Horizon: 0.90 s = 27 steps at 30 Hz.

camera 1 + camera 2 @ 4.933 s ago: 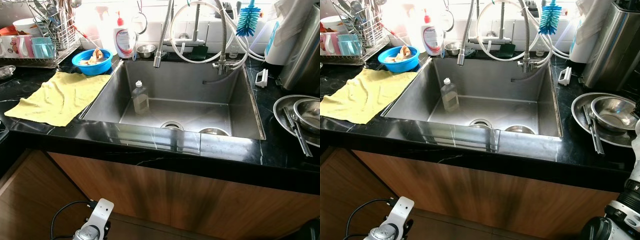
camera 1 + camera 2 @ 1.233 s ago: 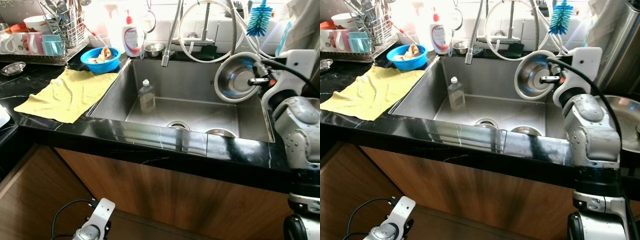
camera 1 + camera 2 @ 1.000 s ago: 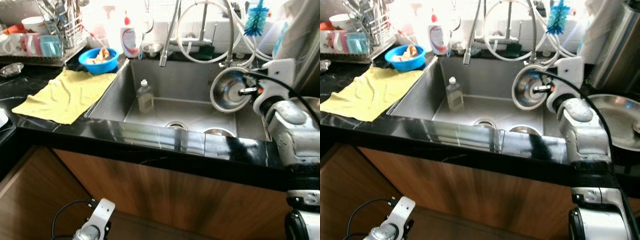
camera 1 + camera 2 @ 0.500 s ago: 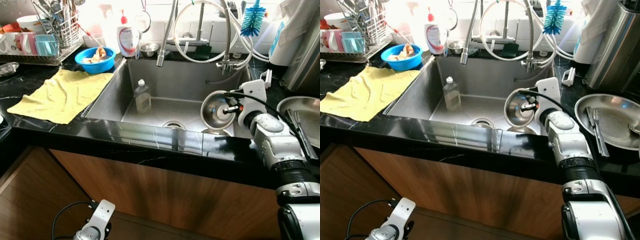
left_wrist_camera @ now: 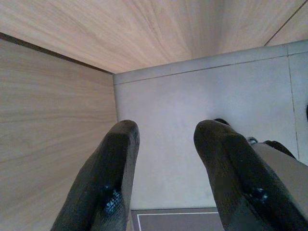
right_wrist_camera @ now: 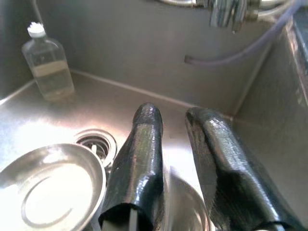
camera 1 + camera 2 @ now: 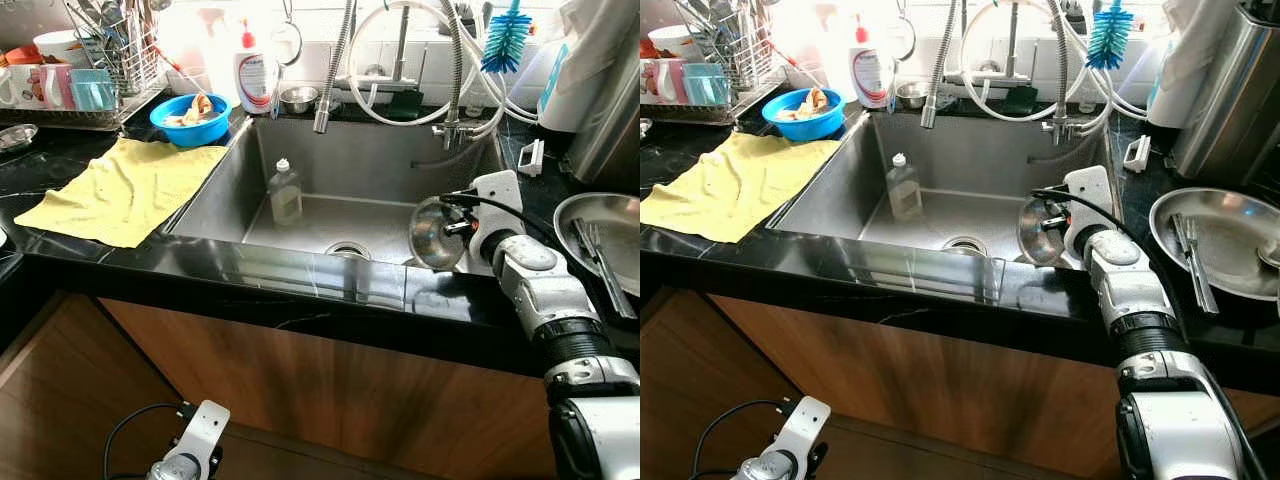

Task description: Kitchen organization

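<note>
Over sink (image 7: 340, 170), our right gripper (image 7: 447, 226) has let go of steel bowl (image 7: 434, 233), fingers (image 6: 144, 159) open. Left gripper (image 5: 166, 159) hangs idle, fingers apart.

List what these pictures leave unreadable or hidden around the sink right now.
- Steel bowl just released by the right gripper: its lower edge is hidden behind the counter's front edge in the left eye view.
- Soap bottle label: too small and washed out by glare.
- Dish rack contents: cut off by the picture's edge.
- Blue bowl contents: too small to identify.
</note>
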Motion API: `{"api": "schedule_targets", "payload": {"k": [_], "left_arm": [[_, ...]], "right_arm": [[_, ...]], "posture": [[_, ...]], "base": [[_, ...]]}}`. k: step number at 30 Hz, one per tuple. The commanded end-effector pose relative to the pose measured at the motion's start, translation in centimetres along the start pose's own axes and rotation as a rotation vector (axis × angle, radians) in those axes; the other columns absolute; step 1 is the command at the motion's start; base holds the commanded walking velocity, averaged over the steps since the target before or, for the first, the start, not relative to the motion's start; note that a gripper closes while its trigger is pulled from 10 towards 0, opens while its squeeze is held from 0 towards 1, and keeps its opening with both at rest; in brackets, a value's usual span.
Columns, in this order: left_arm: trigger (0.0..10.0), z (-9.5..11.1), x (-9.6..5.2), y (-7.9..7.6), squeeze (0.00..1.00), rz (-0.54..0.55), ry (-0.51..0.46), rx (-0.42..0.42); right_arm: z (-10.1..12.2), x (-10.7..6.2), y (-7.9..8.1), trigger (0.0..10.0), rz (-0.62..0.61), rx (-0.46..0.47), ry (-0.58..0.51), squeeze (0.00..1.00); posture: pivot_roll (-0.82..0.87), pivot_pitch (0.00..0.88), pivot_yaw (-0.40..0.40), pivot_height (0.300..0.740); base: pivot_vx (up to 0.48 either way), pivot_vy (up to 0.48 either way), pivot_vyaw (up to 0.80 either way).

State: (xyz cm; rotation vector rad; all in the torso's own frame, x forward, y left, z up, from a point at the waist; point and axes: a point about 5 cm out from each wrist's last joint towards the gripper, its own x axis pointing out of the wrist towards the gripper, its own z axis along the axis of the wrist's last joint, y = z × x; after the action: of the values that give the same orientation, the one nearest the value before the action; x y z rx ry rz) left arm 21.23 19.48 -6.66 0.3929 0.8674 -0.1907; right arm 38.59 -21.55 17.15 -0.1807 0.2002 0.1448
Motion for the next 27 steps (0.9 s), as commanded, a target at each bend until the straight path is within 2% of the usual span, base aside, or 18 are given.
{"api": "schedule_targets", "payload": {"k": [1,9,10,11,12,14,16,18,23,27], "left_arm": [[10.0,-0.5,-0.1,0.2,0.00,0.010,0.015,-0.011],[10.0,-0.7,-0.1,0.0,0.00,0.008,0.019,-0.012],[10.0,-0.7,-0.1,0.0,0.00,0.010,0.019,-0.014],[10.0,-0.7,-0.1,0.0,0.00,0.010,0.019,-0.014],[10.0,-0.7,-0.1,0.1,0.00,0.011,0.018,-0.012],[10.0,-0.7,-0.1,0.1,0.00,0.011,0.017,-0.010],[10.0,-0.5,-0.1,0.2,0.00,0.012,0.012,-0.009],[10.0,-0.3,-0.1,0.3,0.00,0.014,0.009,-0.006],[10.0,-0.2,-0.1,0.3,0.00,0.012,0.007,-0.003],[10.0,0.0,0.0,0.0,0.00,0.005,0.003,0.002]], "right_arm": [[0.7,0.2,0.4,10.0,0.008,-0.021,-0.029,0.00],[2.6,-0.2,0.9,10.0,-0.019,-0.124,-0.163,0.00],[3.5,-0.7,1.2,10.0,-0.038,-0.146,-0.229,0.00],[3.5,-0.7,1.2,10.0,-0.038,-0.146,-0.229,0.00],[4.3,-1.4,1.6,10.0,-0.061,-0.177,-0.296,0.00],[4.6,-1.6,1.7,10.0,-0.068,-0.187,-0.316,0.00],[5.2,-2.7,2.2,10.0,-0.101,-0.200,-0.384,0.00],[5.9,-4.7,3.2,10.0,-0.156,-0.196,-0.478,0.00],[5.7,-6.3,4.5,10.0,-0.166,-0.187,-0.521,0.00],[4.2,-9.3,5.4,10.0,-0.325,-0.187,-0.562,0.00]], "posture": [[-0.10,0.000,0.042,0.740],[-0.10,0.000,0.041,0.740],[-0.09,0.000,0.041,0.740],[-0.09,0.000,0.041,0.740],[-0.10,0.000,0.041,0.740],[-0.10,0.000,0.041,0.740],[-0.10,0.000,0.042,0.740],[-0.11,0.000,0.048,0.740],[-0.12,0.000,0.049,0.740],[-0.13,0.000,0.052,0.740]], "base": [[0.000,0.000,0.00],[0.000,0.000,0.00],[0.000,0.000,0.00],[0.000,0.000,0.00],[0.000,0.000,0.00],[0.000,0.000,0.00],[0.000,0.000,0.00],[0.000,0.000,0.00],[0.000,0.000,0.00],[0.000,0.000,0.00]]}}
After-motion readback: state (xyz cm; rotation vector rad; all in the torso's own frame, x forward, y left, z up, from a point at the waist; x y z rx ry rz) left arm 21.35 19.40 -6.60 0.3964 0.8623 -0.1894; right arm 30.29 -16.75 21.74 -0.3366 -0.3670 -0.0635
